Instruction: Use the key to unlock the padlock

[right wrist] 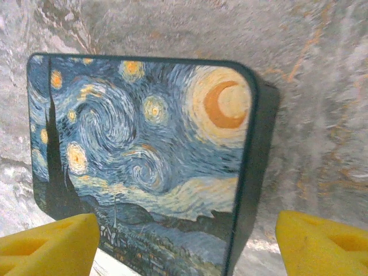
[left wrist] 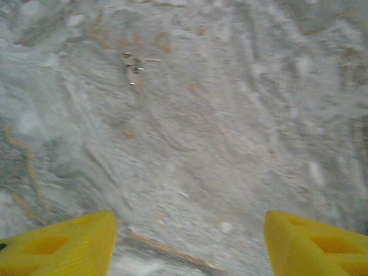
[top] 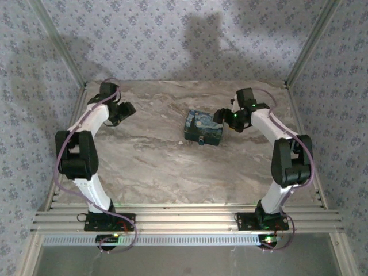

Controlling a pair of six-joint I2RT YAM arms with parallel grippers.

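Presently, we find the counter (top: 155, 167) bare apart from the task's own things. The padlock (top: 204, 127) lies flat near mid-counter, toward the right, painted face up. Its long axis runs roughly left to right with a slight tilt.

The right tool (right wrist: 187, 247) sits just beside the padlock's right end and is much the nearer of the two. In its wrist view the block lies directly ahead. The yellow fingertips (right wrist: 49, 244) stand less far apart than the block is wide, and we judge that they have hold of nothing.

The left tool (left wrist: 190, 247) is well apart from the padlock, over the far left of the counter. Its jaws are wide, with only bare marble between them.

A small pale metal piece, which we take for the key (left wrist: 133, 68), lies on the counter ahead of the left tool and slightly to its left. It is blurred, so we cannot state its long axis with confidence. We see no obstruction between that tool and the key, nor between the right tool and the padlock. In our judgement the key falls to the left arm.
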